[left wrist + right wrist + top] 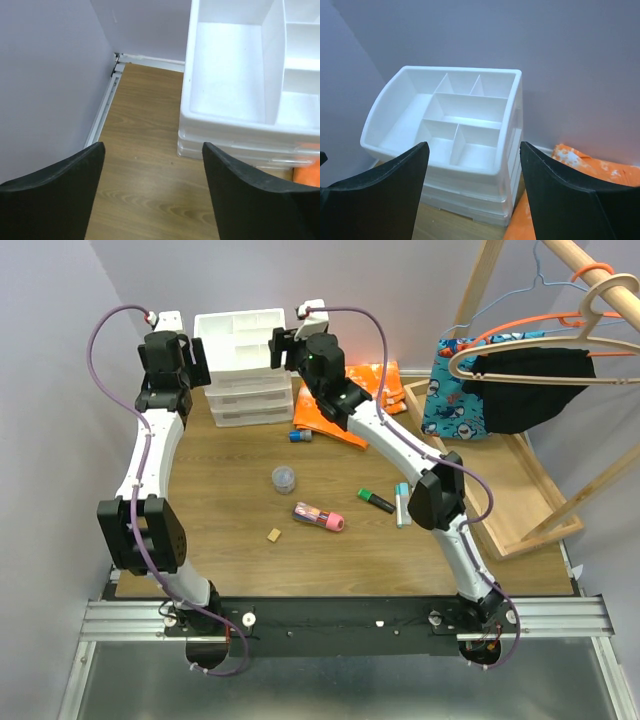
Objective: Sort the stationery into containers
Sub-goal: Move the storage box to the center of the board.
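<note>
**Both hands spread at the far edge, stationery loose mid-surface**

Nearest the arm bases, a small tan block [273, 535] lies alone with bare wood around it. Just beyond it lies a pink item [319, 517], and to its right the black green-capped marker [376, 500] and a white pen [402, 504] lie close together beside the right arm's elbow. A small clear round container [284, 478] stands in the open middle. Farther back, a blue-capped tube [300, 436] lies at the edge of the orange cloth [352, 405]. The white drawer unit [245, 380] stands against the far wall. The left hand [153, 147] hovers at its left side near the wall, fingers apart and holding nothing. The right hand [474, 146] faces its divided top tray, fingers likewise apart.
</note>
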You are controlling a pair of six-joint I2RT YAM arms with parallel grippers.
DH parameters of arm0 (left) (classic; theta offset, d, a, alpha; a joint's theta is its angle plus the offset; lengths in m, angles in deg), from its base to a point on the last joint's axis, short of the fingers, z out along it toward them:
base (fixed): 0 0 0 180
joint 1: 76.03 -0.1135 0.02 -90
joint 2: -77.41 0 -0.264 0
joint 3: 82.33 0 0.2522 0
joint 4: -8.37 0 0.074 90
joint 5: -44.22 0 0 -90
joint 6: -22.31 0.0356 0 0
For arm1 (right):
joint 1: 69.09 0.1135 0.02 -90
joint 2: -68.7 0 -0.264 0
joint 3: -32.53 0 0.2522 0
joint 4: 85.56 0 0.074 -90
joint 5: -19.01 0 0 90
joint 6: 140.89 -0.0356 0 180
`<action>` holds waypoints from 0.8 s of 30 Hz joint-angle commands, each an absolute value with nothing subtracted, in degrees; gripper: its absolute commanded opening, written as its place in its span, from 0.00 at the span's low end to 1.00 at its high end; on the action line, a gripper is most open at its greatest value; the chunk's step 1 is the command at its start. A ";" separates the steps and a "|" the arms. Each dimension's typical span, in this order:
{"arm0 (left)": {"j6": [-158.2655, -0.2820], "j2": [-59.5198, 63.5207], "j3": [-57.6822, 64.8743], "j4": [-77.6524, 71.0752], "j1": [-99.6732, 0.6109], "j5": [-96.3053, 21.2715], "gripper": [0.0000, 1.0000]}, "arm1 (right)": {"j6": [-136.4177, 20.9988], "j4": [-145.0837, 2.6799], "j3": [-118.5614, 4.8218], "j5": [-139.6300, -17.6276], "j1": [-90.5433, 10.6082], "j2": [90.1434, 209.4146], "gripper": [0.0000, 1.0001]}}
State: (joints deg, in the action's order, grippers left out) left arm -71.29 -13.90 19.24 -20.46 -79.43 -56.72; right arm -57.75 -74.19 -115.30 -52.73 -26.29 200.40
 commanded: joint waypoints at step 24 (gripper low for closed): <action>-71.39 -34.04 38.48 -18.93 -81.74 -48.94 0.56 | -64.51 -79.45 -119.31 -49.63 -30.07 205.63 0.76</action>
